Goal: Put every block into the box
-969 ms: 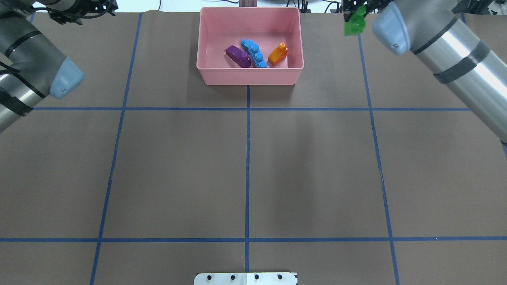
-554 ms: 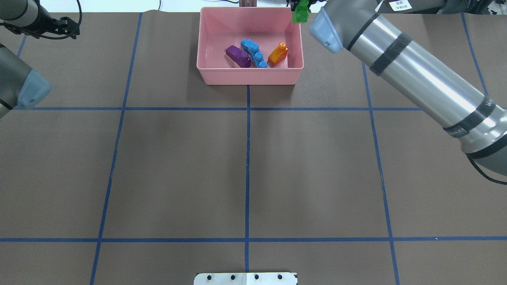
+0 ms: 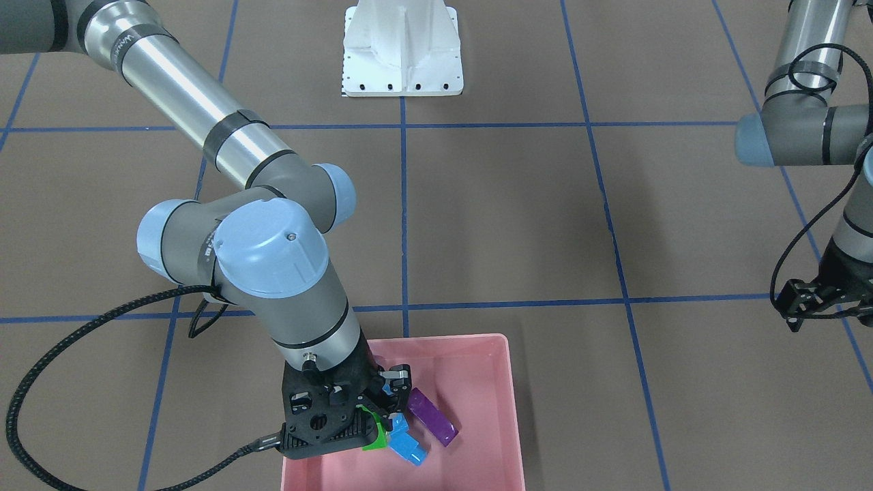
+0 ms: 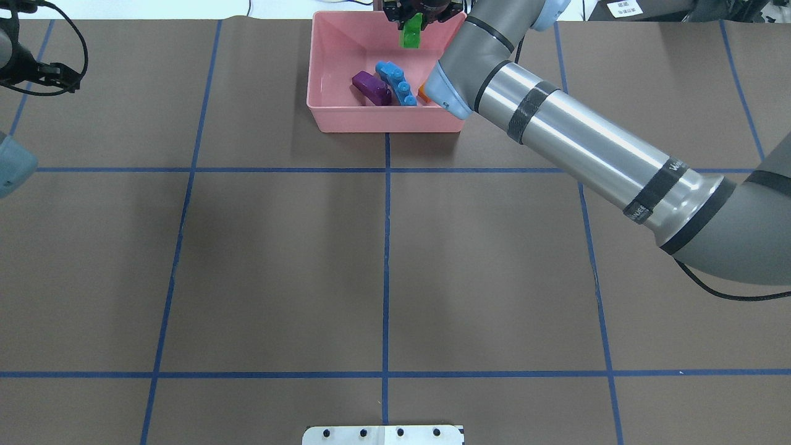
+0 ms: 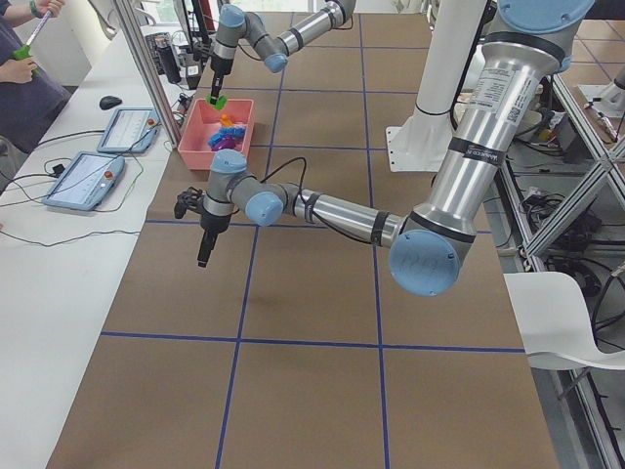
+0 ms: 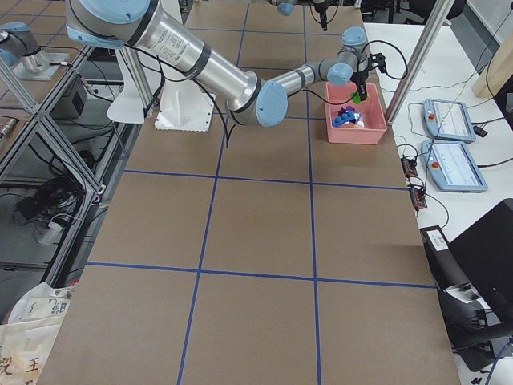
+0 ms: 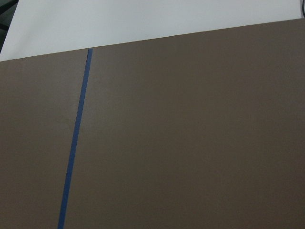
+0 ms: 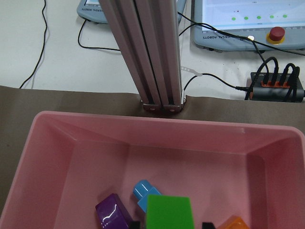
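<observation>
The box (image 4: 321, 62) is a pink tray at the table's far middle edge. My right gripper (image 4: 413, 18) hangs over its far part, shut on the green block (image 4: 410, 34), which is clear of the floor. In the right wrist view the green block (image 8: 169, 212) sits between the fingertips above the box (image 8: 95, 116). Lying inside are the purple block (image 4: 372, 88), the long blue block (image 4: 395, 82) and the orange block (image 4: 423, 93), which is mostly hidden by my forearm. The front view shows the right gripper (image 3: 372, 426), purple block (image 3: 432, 416) and blue block (image 3: 408, 447). My left gripper (image 4: 68, 76) hovers far left, open and empty.
The white robot base (image 3: 402, 48) stands at the near middle edge. An aluminium post (image 8: 152, 52) rises just behind the box, with control tablets (image 8: 248, 19) and cables beyond it. A person (image 5: 24, 68) stands at the far table end. Blue tape lines cross the brown tabletop.
My right arm swung leftward with the green block, from right of the box to above the box's inside. My left arm drew back further left.
</observation>
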`<state>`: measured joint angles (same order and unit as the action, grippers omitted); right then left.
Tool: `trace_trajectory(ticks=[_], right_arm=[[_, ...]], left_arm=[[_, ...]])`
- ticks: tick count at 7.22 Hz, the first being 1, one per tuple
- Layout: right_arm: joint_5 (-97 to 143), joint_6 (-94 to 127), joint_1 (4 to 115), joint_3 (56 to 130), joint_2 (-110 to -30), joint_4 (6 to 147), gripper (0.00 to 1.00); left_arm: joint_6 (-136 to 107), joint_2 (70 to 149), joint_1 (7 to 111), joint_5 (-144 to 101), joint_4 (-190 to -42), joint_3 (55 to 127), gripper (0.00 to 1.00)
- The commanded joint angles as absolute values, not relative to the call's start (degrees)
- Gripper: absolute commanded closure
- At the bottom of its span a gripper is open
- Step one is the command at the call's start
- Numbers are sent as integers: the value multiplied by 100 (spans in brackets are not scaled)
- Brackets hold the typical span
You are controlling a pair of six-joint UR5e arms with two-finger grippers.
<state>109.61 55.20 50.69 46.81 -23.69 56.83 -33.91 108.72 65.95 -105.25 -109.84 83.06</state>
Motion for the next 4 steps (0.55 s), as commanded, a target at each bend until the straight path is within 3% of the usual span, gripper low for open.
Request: trace_trajectory(ticks=[1, 4], right_arm=[[11116, 5537, 5132, 4849, -2364, 6017, 0], [11845, 4058, 5763, 7225, -3082, 9315, 0]], left_arm=[[-2884, 10706, 6775, -10982, -10952, 8288, 0], [-1185, 10486, 7565, -11811, -10498, 8314, 0]])
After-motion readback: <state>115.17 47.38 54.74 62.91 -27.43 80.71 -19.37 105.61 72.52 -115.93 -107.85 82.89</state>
